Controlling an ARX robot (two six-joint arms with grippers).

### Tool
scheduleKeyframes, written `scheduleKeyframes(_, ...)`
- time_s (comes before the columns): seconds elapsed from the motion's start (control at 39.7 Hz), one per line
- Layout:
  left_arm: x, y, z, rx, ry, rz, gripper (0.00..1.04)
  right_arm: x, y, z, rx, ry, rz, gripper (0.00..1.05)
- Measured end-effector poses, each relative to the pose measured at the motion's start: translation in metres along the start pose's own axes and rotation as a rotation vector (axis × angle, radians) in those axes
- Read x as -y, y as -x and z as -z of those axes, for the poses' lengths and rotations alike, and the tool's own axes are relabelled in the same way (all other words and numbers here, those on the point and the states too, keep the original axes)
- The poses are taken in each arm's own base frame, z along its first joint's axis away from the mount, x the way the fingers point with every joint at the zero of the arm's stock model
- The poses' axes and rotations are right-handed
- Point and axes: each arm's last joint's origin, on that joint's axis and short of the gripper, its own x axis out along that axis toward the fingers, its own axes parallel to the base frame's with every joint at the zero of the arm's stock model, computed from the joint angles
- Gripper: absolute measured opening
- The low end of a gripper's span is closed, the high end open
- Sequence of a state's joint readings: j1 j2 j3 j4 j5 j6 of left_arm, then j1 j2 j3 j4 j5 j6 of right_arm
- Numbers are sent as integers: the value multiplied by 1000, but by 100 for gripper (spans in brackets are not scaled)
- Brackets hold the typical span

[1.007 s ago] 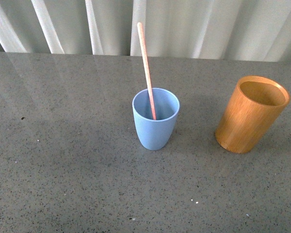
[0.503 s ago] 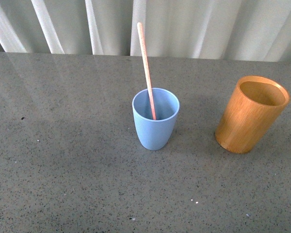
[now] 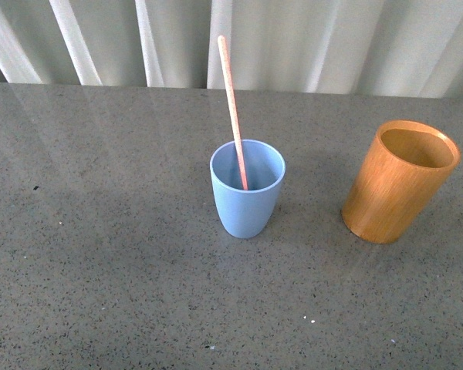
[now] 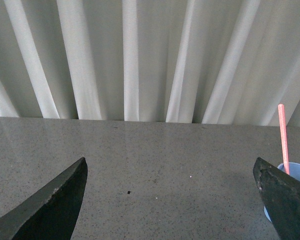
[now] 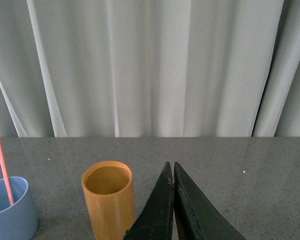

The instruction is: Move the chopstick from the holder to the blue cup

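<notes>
Both grippers clear of the cups; chopstick stood in the blue cup.

Left gripper (image 4: pixel 172 200) had its fingers spread wide apart w/ nothing between them but bare grey countertop (image 4: pixel 165 165). Right gripper (image 5: pixel 173 172) was pinched closed, fingertips touching, nothing in it, just beside the bamboo holder (image 5: pixel 109 200). Neither arm showed in front view. There, pale pink chopstick (image 3: pixel 233 108) leaned in the blue cup (image 3: pixel 247 202), lower end inside, top tilted toward the white curtain (image 3: pixel 293 42). Holder (image 3: pixel 399 181) stood upright, apart from the cup, on the robot's right; it was empty.
</notes>
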State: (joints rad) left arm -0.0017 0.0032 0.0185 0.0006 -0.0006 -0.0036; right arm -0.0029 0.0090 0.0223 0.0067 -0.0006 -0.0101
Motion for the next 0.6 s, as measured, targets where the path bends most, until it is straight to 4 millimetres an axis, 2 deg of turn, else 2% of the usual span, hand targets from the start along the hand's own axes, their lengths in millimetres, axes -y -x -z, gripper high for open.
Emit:
scheduleKeyframes(0.2, 0, 0, 0, 1, 0, 0, 98, 0, 0, 0, -1, 0, 0, 1)
scheduleKeyframes(0.23, 0, 0, 0, 1, 0, 0, 98, 0, 0, 0, 0, 0, 0, 4)
scheduleKeyframes(0.33, 0, 0, 0, 1, 0, 0, 98, 0, 0, 0, 0, 0, 0, 20)
scheduleKeyframes(0.5, 0, 0, 0, 1, 0, 0, 98, 0, 0, 0, 0, 0, 0, 56)
scheduleKeyframes(0.6, 0, 0, 0, 1, 0, 0, 98, 0, 0, 0, 0, 0, 0, 71)
